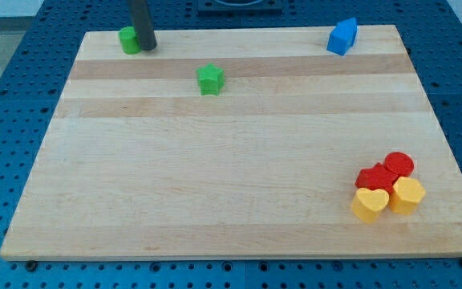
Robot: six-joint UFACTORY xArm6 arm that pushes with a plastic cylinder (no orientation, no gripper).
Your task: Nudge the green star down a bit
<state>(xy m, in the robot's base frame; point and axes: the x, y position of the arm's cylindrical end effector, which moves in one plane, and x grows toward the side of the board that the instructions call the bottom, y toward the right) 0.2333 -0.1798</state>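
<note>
Tip [147, 46] sits far-left on the worktop [215, 177], touching a green block [128, 40], no gripper in view; green star [210, 79] lies nearer and right, so the tip isn't yet behind it to push it nearer.

Small bright green star-shaped block [210, 79], looks like solid plastic, lying flat on the pale wooden board [215, 177]. Sits in the upper part, left of centre in the view. Standing alone, nothing touching it. Points chunky, top face lighter green.
</note>
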